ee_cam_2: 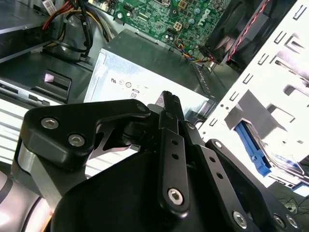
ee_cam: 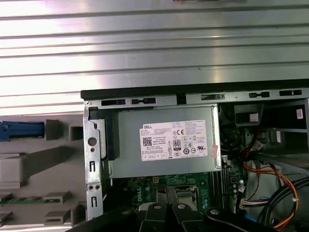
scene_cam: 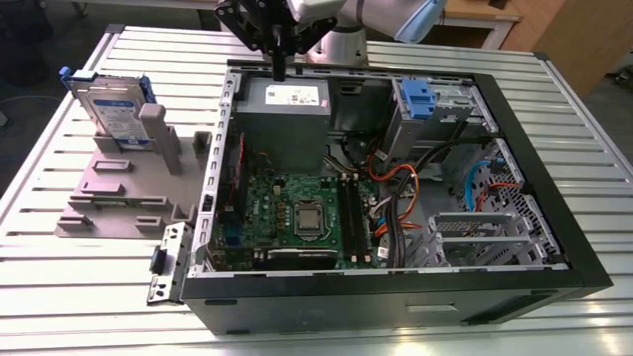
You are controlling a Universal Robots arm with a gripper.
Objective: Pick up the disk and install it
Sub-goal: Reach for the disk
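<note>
The gripper (scene_cam: 280,73) hovers over the power supply (scene_cam: 284,111), its fingers (ee_cam_2: 171,125) pressed together and empty. The disk (scene_cam: 111,111) stands in the holder (scene_cam: 118,185) on the desk (scene_cam: 59,245).

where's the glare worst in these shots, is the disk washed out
First wrist view: the ribbed table glares in bright bands. Second wrist view: the slotted metal panel is blown out white. Exterior view: the light is even, and the disk keeps its label colours.

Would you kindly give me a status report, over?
End effector shut, empty, above the power supply. Disk upright in the grey holder, exterior view's left. Case wall between them.
</note>
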